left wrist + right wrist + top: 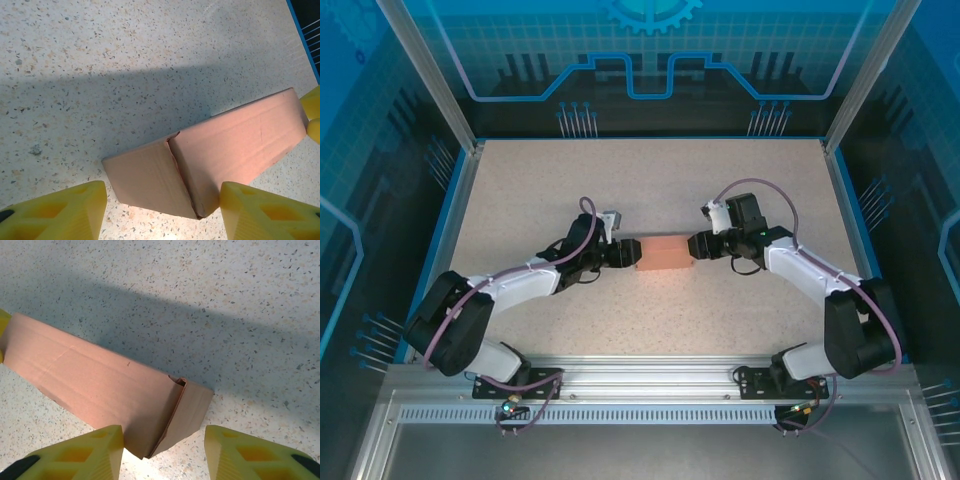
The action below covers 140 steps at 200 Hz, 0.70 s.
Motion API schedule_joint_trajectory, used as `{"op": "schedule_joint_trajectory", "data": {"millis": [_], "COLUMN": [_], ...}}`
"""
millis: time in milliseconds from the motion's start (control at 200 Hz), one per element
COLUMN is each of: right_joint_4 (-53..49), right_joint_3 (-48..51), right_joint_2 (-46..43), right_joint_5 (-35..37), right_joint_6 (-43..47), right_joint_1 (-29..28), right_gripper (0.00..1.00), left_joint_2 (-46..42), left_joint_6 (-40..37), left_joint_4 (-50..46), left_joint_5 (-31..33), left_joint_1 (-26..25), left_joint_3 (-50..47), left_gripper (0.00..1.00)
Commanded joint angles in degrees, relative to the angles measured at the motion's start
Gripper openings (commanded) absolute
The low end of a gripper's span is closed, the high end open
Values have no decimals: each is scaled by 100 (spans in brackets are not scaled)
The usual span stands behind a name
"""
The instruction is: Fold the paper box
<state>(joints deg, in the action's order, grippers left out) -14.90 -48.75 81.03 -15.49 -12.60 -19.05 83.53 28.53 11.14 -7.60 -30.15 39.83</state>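
Paper box (665, 252) — closed up — lies on table (620, 180).

This is looking like a robotics lab cell: silver aluminium-profile posts (430, 75) are framing a speckled beige tabletop (650, 190), and blue circuit-patterned panels (650, 50) are enclosing it.

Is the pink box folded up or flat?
Folded up: the paper box has raised sides and an end flap folded over.
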Motion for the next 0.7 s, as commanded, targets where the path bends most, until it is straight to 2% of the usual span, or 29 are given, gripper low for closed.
{"op": "schedule_joint_trajectory", "data": {"millis": [0, 185, 435, 695], "right_joint_4": [-93, -106, 338, 497], "right_joint_3": [53, 32, 59, 104], "right_joint_2": [125, -69, -503, -143], "right_joint_5": [70, -52, -514, -793], "right_joint_6": [84, 43, -290, -431], "right_joint_1": [86, 94, 240, 308], "right_gripper": [46, 45, 52, 52], "left_joint_2": [124, 19, -139, 164], "left_joint_6": [26, 34, 229, 630], "left_joint_4": [-15, 46, 318, 667], "left_joint_5": [-111, -137, -326, -727], "left_joint_1": [36, 38, 105, 159], "left_joint_3": [62, 45, 170, 160], "left_gripper": [61, 60, 70, 63]}}
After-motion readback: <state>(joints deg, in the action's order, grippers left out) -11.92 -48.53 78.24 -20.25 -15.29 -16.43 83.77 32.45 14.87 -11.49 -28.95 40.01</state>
